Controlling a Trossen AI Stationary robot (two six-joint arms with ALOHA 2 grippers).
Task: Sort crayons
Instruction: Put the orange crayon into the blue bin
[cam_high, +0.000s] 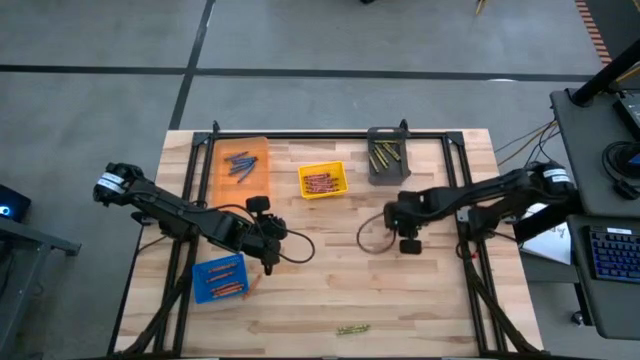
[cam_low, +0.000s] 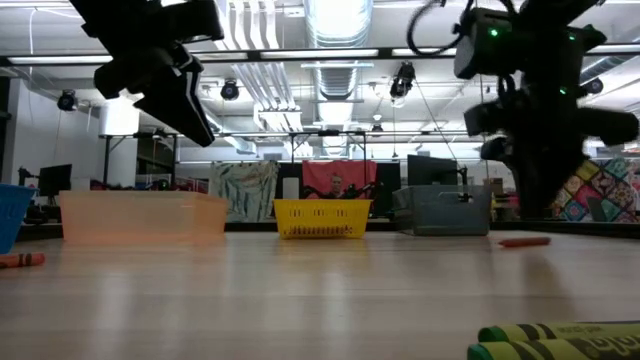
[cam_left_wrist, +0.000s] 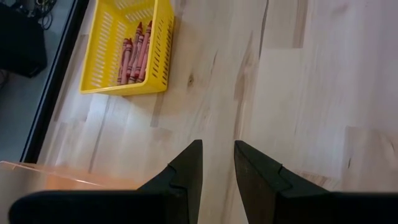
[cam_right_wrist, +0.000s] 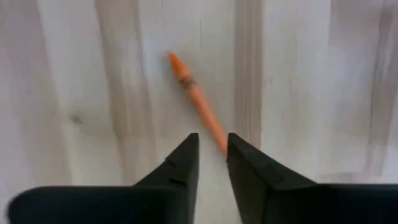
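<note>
The right tool (cam_right_wrist: 211, 146) hangs over the worktop (cam_high: 330, 290) centre-right, jaws narrowly parted and empty, an orange crayon (cam_right_wrist: 198, 102) lying just beyond its fingertips. The left tool (cam_left_wrist: 217, 155), at 9 o'clock, is narrowly parted and empty. Red crayons (cam_left_wrist: 134, 53) fill the yellow bin (cam_left_wrist: 99, 59) at 12 o'clock.

orange crayon (cam_right_wrist: 199, 106): lower end hidden behind the right claw (cam_right_wrist: 211, 146) fingertip
blue bin (cam_low: 12, 215): cut off by the low view's edge
</note>
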